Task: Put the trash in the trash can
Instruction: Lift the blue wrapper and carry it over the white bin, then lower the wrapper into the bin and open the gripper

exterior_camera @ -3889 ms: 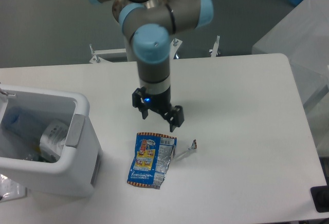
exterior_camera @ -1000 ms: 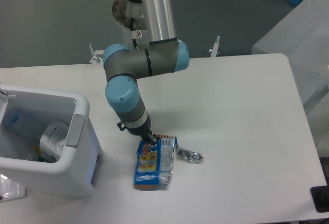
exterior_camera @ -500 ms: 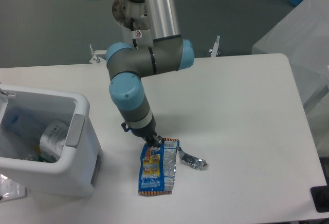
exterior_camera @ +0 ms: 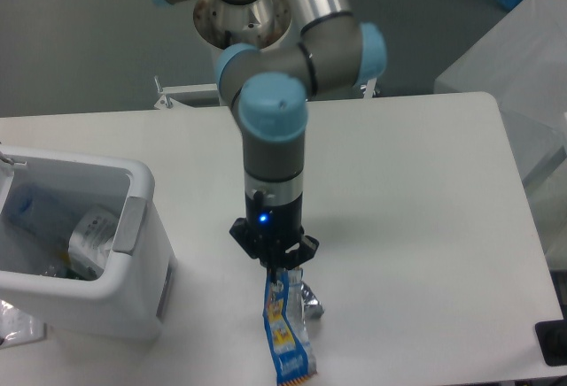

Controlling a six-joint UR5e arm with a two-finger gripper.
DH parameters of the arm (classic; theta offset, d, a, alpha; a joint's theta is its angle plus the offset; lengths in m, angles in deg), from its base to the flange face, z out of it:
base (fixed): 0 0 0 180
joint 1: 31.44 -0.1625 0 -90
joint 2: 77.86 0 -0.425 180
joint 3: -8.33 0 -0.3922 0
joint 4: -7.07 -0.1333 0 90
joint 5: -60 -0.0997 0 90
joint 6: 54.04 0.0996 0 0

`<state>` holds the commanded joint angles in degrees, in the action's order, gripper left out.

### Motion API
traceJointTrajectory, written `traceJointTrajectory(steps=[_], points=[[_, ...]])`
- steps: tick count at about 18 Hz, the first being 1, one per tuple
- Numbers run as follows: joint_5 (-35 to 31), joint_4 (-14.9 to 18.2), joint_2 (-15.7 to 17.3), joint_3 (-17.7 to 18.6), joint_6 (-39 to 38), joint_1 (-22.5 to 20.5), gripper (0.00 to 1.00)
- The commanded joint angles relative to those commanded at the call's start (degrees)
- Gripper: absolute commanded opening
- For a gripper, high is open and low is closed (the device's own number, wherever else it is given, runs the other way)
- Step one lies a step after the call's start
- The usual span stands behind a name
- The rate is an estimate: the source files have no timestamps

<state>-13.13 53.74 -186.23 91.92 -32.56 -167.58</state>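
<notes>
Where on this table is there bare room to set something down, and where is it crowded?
The table's right half, from the arm to the right edge, is bare, as is the back strip behind the bin. The front middle is crowded: the claw holds the snack packet hanging there, with a foil scrap beside it. The bin fills the front left.

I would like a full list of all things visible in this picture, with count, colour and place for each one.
snack packet: one, blue and yellow, hanging from the gripper, front centre
foil scrap: one, silver, beside the packet
trash can: one, white with grey side panel, left side of the table
wrappers: a few, whitish, inside the trash can
table: one, white
arm: one, grey with light-blue caps, centre
gripper: one, black, closed on the packet's top
</notes>
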Motion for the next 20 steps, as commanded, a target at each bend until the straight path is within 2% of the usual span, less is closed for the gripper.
traceJointTrajectory(steps=[2, 6, 8, 13, 17, 20], points=[[1.67, 0.0, 1.75, -2.2, -7.21, 0.61, 0.02], [2.2, -0.09, 6.67, -3.0, -17.06, 1.31, 0.02], [3.96, -0.09, 8.7, -3.09, -20.76, 3.15, 0.02], [7.39, 0.17, 13.18, -2.12, -26.13, 7.72, 0.02], [7.66, 0.09, 15.73, -2.3, -29.91, 10.71, 0.02], [8.09, 0.18, 18.28, -0.81, -30.79, 14.14, 0.02]])
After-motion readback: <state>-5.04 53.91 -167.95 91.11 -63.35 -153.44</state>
